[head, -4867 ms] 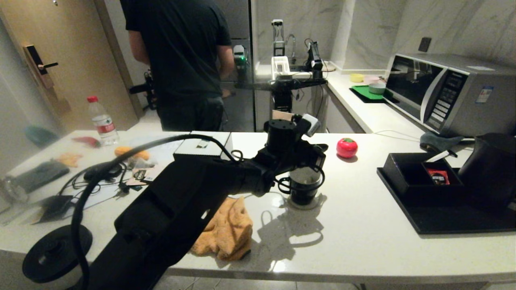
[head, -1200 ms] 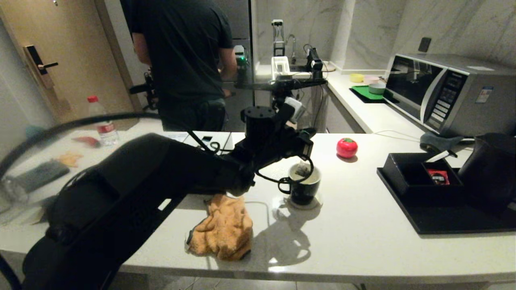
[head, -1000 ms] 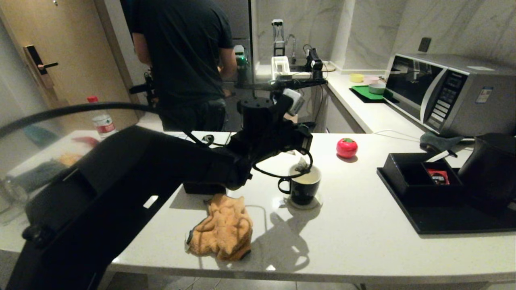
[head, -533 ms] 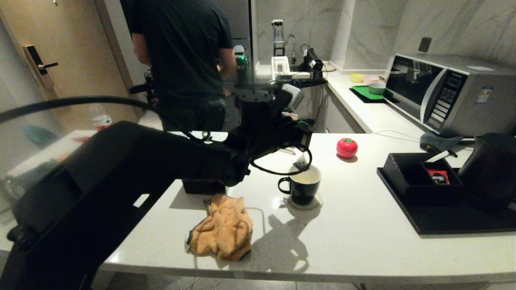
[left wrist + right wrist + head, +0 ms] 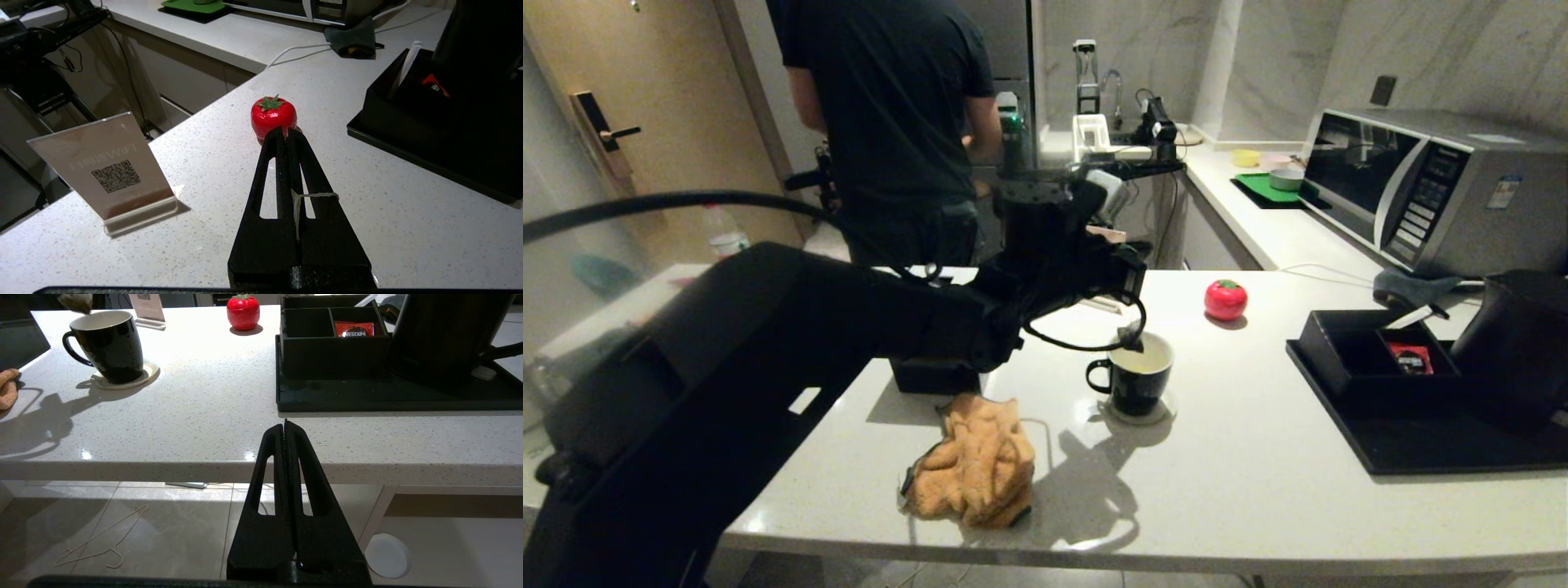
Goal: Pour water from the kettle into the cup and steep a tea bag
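The robot's left arm reaches from the lower left of the head view up and across toward the middle, its black upper link thick in the foreground and a black cable looping beside the wrist. The left gripper (image 5: 284,136), two slim black slotted fingers, is pressed closed, the fingers lying flat against each other, with a thin white string (image 5: 304,197) caught between them and looped across one finger. The right arm is parked low in front of the robot, higher than the counter edge. The right gripper (image 5: 284,426) points forward and level, its black fingers closed with nothing between them.
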Controlling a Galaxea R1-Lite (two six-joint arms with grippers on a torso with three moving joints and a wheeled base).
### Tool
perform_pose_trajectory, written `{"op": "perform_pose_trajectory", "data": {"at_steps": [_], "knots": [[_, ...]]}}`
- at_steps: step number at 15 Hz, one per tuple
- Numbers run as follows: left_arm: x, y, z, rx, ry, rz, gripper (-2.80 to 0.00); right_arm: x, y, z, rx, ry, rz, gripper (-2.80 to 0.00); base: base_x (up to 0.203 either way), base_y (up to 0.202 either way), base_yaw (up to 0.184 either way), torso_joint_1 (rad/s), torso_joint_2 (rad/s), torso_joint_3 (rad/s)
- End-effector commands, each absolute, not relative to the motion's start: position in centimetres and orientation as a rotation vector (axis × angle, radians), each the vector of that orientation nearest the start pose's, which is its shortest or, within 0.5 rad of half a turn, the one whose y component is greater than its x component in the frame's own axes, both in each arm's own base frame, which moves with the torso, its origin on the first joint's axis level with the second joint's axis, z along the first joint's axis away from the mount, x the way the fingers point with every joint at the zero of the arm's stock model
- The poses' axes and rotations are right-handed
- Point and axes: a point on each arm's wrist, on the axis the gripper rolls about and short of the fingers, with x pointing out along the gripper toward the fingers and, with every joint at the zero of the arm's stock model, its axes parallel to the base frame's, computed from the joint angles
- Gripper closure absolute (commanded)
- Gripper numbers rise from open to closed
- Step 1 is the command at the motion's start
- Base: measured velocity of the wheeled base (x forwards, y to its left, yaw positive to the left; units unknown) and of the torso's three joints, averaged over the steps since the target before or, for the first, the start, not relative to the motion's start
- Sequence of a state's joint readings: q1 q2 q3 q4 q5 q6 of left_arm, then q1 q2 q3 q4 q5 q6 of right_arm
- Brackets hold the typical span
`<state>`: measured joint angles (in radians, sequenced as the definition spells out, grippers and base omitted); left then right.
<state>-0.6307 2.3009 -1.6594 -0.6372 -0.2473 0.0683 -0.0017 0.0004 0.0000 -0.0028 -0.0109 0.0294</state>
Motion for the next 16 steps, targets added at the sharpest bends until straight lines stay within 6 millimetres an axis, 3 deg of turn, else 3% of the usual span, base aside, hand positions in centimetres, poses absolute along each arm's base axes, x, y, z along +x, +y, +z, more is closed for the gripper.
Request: {"op": "perform_pose_trajectory", "data": {"at_steps": [1, 8, 16], "knots": [[39.6, -28.6, 19.0, 0.058, -0.068, -0.861, 0.0, -2.3, 0.0, 7.6, 0.029, -0.003, -0.012, 0.0, 0.0, 0.0, 0.0, 0.0, 0.0, 0.0], [41.6, -26.1, 22.4, 0.045, -0.183, -0.79, 0.0, -2.3, 0.0, 7.6, 0.029, -0.003, -0.012, 0.0, 0.0, 0.0, 0.0, 0.0, 0.0, 0.0], [43.0, -21.0, 26.1, 0.043, -0.291, -0.678, 0.0, -2.3, 0.0, 7.6, 0.029, -0.003, -0.012, 0.0, 0.0, 0.0, 0.0, 0.0, 0.0, 0.0]]}}
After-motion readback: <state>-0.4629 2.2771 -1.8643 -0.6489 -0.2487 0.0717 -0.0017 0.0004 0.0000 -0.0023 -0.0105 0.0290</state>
